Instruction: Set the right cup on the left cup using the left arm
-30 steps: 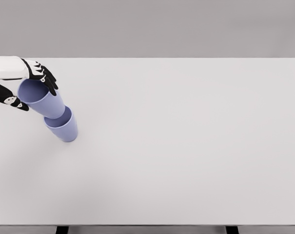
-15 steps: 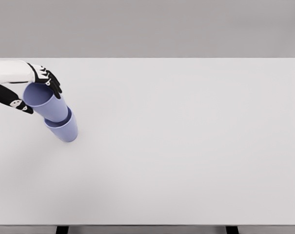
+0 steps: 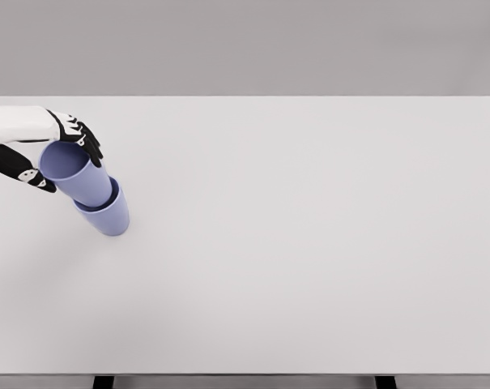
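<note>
Two lavender cups and one hand on a wide white table (image 3: 309,243). Left hand (image 3: 46,154), white forearm with black fingers (image 3: 87,139), near the table's far left edge: fingers and thumb curled round the rim of the upper cup (image 3: 76,174), pinching it. Upper cup: plain, smooth, tapered, open mouth tilted toward the upper left, base sunk into the lower cup (image 3: 107,215). Lower cup: same colour and shape, standing on the table just below and right of the hand, only its rim and outer wall showing.
</note>
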